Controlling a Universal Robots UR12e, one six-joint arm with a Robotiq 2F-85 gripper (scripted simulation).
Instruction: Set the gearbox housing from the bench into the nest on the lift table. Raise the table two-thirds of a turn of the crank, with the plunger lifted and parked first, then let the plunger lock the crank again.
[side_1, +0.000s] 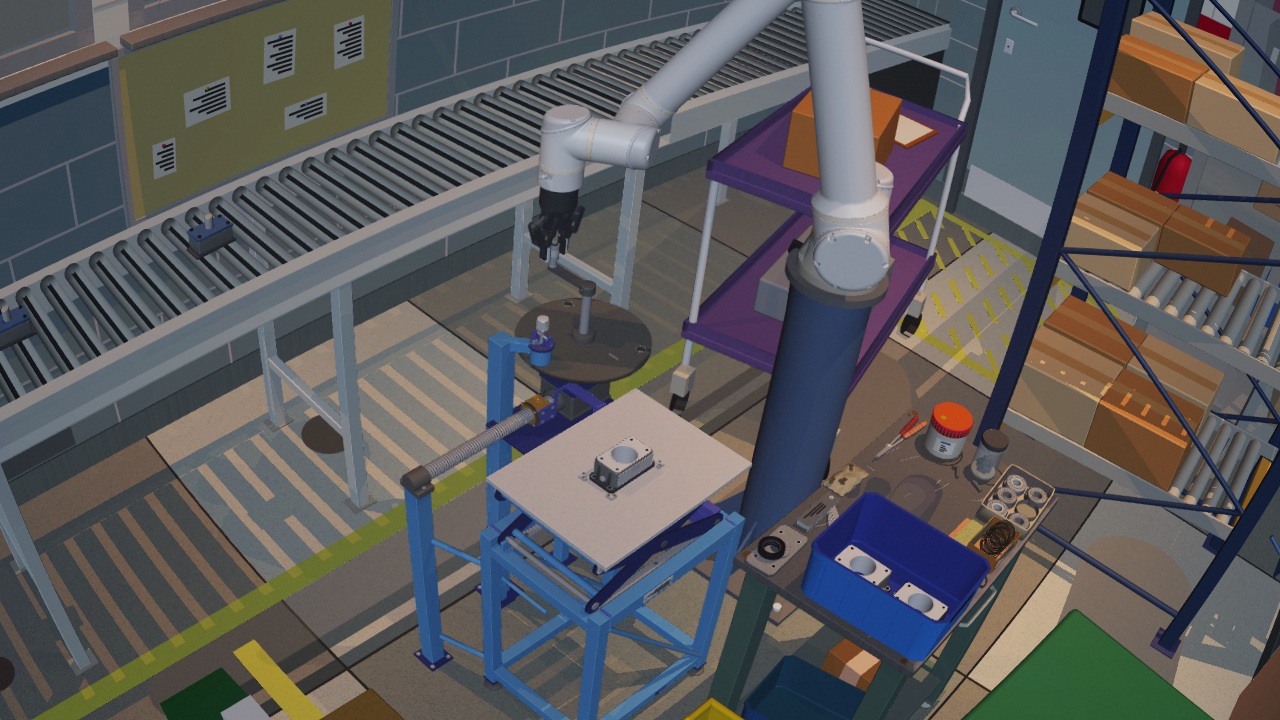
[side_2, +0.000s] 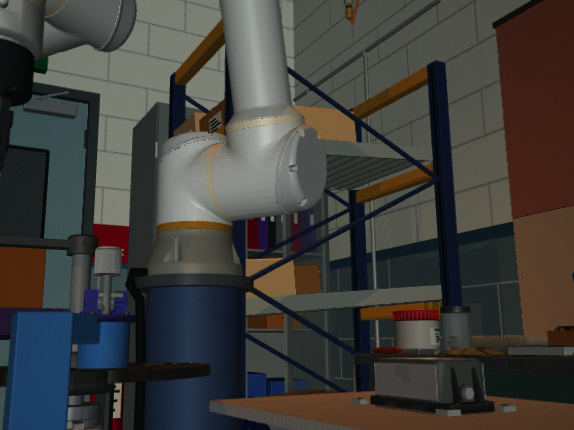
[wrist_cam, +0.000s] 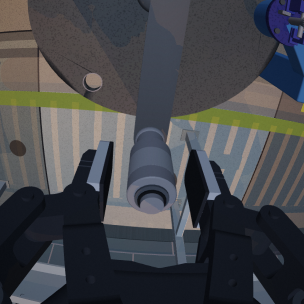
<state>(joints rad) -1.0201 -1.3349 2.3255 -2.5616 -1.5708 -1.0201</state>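
Note:
The plunger (side_1: 541, 329) (side_2: 107, 272) is partly hidden behind its blue bracket; its knurled knob stands above the holder beside the crank disc (side_1: 583, 347) (wrist_cam: 153, 54). The crank arm (wrist_cam: 160, 71) reaches out from the disc's hub to the grey crank handle (side_1: 554, 261) (wrist_cam: 151, 177), which stands upright at its end. The gearbox housing (side_1: 621, 464) (side_2: 429, 381) sits in the nest on the lift table's grey top (side_1: 618, 475). My gripper (side_1: 552, 240) (wrist_cam: 150, 173) hangs straight over the handle, which stands between the fingers. The gripper is open and holds nothing.
Behind the crank runs a long roller conveyor (side_1: 295, 206), and a purple cart (side_1: 828, 224) stands to its right. The lead screw (side_1: 474, 443) juts left from the blue table frame (side_1: 573, 591). A bench with a blue bin (side_1: 895, 573) stands beside my pedestal (side_1: 806, 394).

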